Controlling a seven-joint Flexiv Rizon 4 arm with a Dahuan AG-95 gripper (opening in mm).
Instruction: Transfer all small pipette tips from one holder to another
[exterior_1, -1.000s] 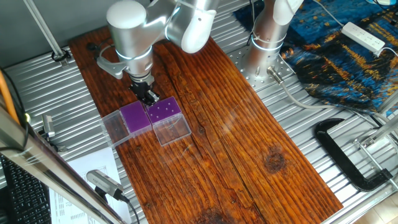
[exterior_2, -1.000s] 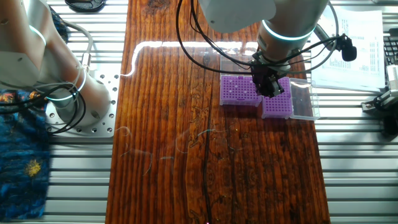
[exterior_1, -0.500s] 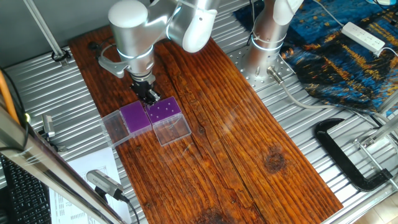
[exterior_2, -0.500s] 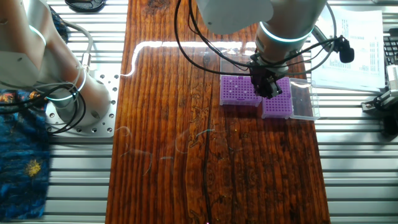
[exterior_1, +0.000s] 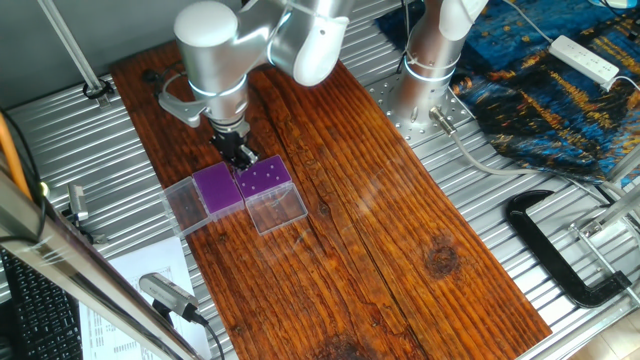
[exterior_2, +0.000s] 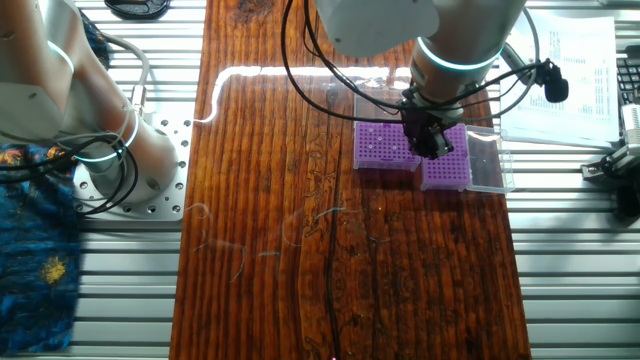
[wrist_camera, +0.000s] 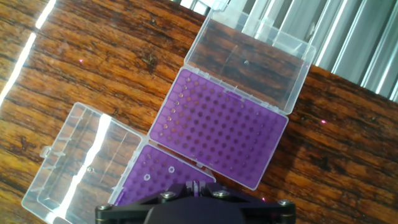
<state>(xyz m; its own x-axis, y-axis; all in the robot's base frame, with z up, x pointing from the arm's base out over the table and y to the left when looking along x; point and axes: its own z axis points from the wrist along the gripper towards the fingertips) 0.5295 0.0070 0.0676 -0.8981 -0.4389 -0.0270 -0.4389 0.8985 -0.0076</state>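
Two holders with purple perforated tops stand side by side, their clear lids open. One holder (exterior_1: 266, 178) (exterior_2: 384, 146) (wrist_camera: 163, 177) carries a few small pipette tips (wrist_camera: 171, 169), seen as pale dots. The other holder (exterior_1: 216, 188) (exterior_2: 446, 166) (wrist_camera: 221, 127) shows mostly bare holes. My gripper (exterior_1: 241, 156) (exterior_2: 430, 146) (wrist_camera: 194, 185) hangs just above the seam between the two holders. Its fingers are closed to a narrow slit with a thin pale sliver, apparently a tip, between them.
Open clear lids (exterior_1: 185, 203) (exterior_1: 278, 209) lie flat beside the holders on the wooden board (exterior_1: 400, 230). Papers (exterior_2: 565, 70) and a silver-grey microphone-like object (exterior_1: 165, 293) lie beyond the board's edge. A second arm's base (exterior_1: 425, 70) and a black clamp (exterior_1: 565, 250) stand off the board.
The gripper has stayed in place over the holders. The holders and lids have not moved.
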